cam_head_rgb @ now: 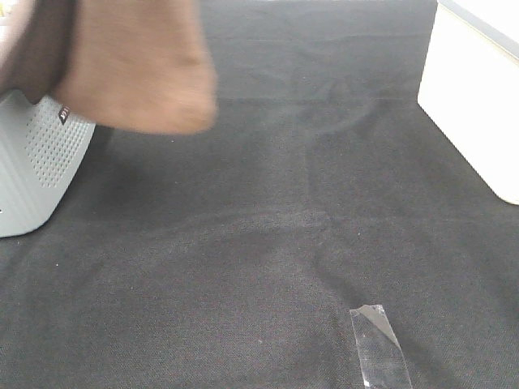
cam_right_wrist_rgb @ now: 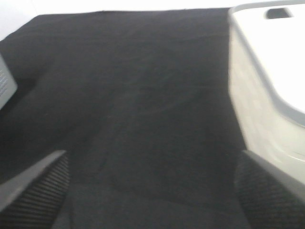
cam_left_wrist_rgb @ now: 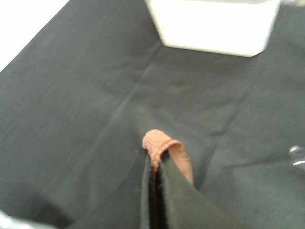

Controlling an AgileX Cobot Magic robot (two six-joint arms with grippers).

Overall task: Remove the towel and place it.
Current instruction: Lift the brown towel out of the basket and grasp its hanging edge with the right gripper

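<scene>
Left gripper is clamped tight on a fold of towel, held above the black mat. From the high camera the towel hangs blurred at far left, overlapping the grey basket. Right gripper has its jaws wide apart, holding nothing, over the mat beside the white bin.
</scene>
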